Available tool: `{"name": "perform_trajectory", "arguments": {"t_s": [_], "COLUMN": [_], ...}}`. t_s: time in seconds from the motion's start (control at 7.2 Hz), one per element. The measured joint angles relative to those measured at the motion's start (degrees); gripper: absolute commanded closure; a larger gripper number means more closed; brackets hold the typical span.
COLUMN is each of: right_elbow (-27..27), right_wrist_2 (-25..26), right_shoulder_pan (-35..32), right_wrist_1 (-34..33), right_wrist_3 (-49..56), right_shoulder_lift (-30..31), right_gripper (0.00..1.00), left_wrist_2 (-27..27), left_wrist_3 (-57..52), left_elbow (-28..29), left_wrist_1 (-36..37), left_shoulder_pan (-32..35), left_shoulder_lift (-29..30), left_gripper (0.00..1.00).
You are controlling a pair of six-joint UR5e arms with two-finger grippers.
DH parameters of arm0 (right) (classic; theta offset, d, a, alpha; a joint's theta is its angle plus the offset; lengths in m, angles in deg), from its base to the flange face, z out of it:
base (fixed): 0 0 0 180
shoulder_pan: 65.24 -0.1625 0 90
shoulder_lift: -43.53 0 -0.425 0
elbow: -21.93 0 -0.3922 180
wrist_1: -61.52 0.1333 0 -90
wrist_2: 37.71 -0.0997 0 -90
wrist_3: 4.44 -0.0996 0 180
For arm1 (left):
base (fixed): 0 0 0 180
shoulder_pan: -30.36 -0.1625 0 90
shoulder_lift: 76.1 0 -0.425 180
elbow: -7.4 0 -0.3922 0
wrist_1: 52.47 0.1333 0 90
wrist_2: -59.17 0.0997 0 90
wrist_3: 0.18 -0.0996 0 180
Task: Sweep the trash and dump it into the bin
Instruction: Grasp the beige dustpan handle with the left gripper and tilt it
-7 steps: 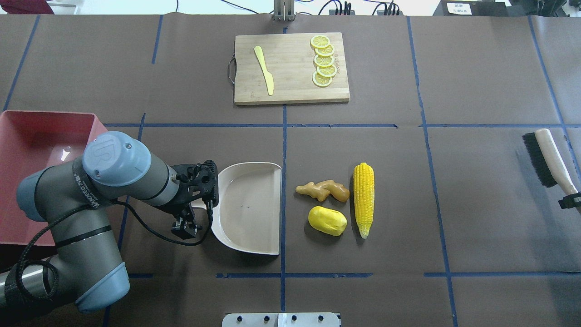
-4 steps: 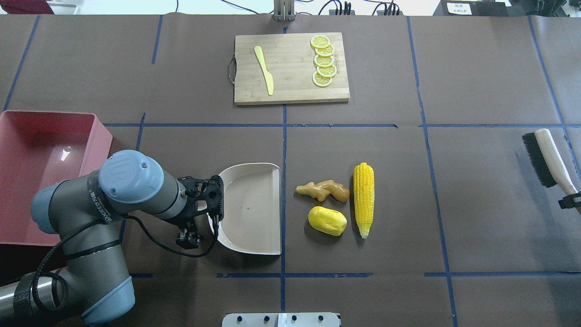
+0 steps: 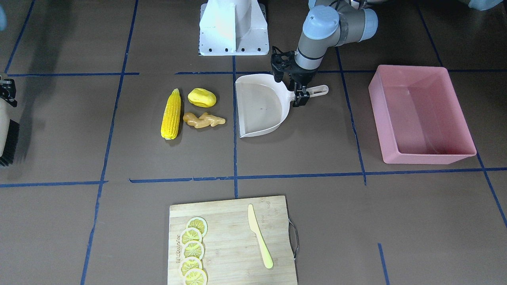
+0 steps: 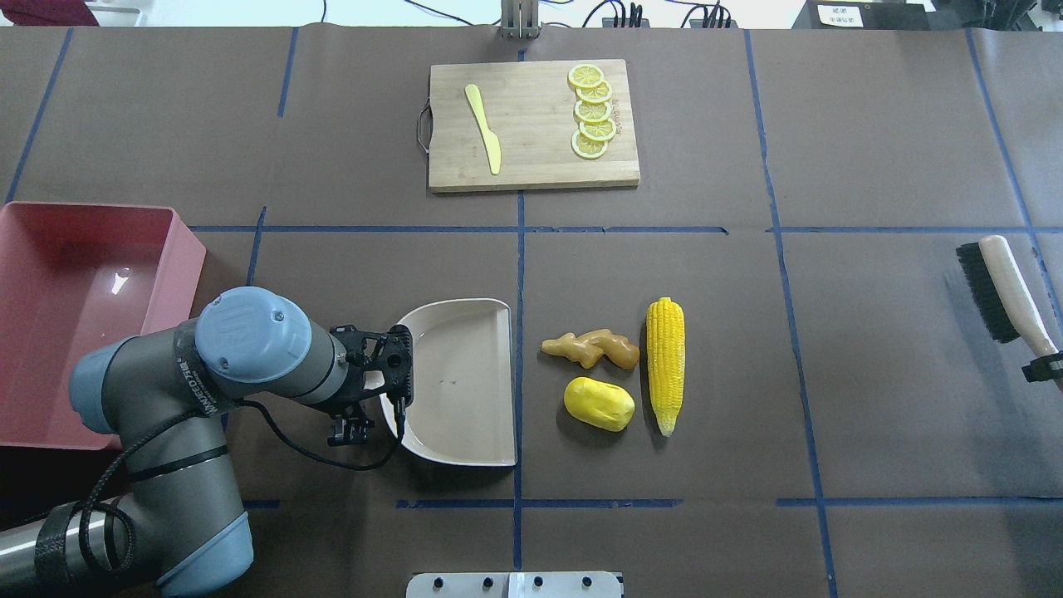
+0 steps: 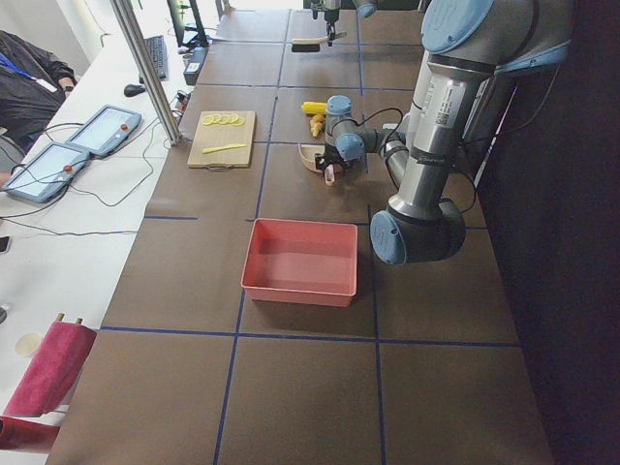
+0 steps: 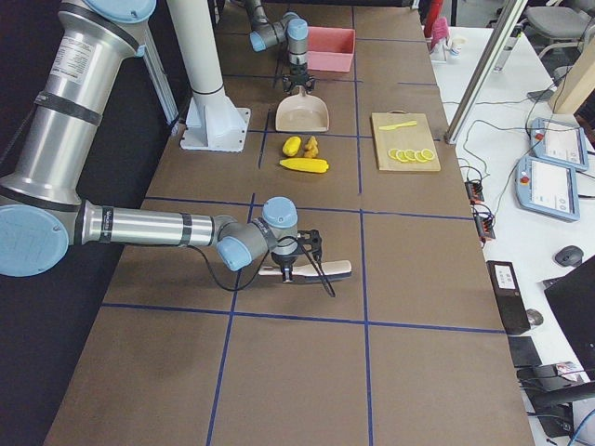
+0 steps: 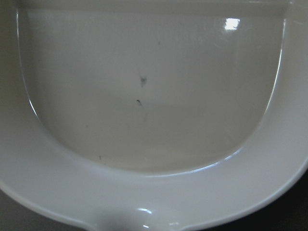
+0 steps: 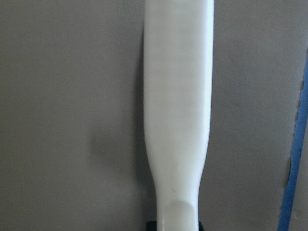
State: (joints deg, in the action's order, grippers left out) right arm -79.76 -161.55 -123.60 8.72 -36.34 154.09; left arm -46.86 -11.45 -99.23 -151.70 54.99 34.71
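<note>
My left tool [image 3: 300, 95] is still wide open, starting to close at the handle of the beige dustpan [image 4: 465, 382], which rests flat on the desk [image 4: 872, 374] with its straight open edge along a blue tape line. Just past that line lies the trash, none of it touching the dustpan: the ginger root [image 4: 591, 347], the rounded yellow lump [image 4: 599, 404] on the side of it nearer my base, and the corn cob [image 4: 666, 365] just beside both, lengthwise and parallel to the dustpan's edge. The pink bin [image 3: 420, 158] stands on the desk at my left, behind the dustpan's handle and well apart from the trash; no trash shows inside it. My right tool [image 4: 1045, 365] grips the pale handle of the brush [image 4: 1001, 282] far out at my right, its black bristles turned toward the trash. At the far side of the desk a cutting board [image 4: 531, 158] carries a row of lemon slices [image 4: 592, 110] and a pale yellow knife [image 4: 483, 129].
</note>
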Motion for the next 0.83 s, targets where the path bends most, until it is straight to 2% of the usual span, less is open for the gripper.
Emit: {"name": "perform_trajectory", "arguments": {"t_s": [0.14,0.28,0.56,0.83], "right_elbow": [0.0,0.0,0.0,0.0], "right_wrist_2": [0.0,0.0,0.0,0.0], "right_shoulder_pan": [0.0,0.0,0.0,0.0], "right_wrist_1": [0.0,0.1,0.1,0.1], "right_wrist_3": [0.0,0.0,-0.1,-0.1], "right_shoulder_lift": [0.0,0.0,0.0,0.0], "right_gripper": [1.00,1.00,1.00,1.00], "left_wrist_2": [0.0,0.0,0.0,0.1], "left_wrist_3": [-0.5,-2.0,-5.3,-6.9], "left_elbow": [-0.1,-0.4,-1.1,-1.2], "left_wrist_1": [1.0,2.8,6.9,8.1], "left_shoulder_pan": [0.6,1.5,3.5,4.1], "left_shoulder_lift": [0.2,0.9,2.9,3.6], "left_gripper": [0.83,0.92,1.00,1.00]}}
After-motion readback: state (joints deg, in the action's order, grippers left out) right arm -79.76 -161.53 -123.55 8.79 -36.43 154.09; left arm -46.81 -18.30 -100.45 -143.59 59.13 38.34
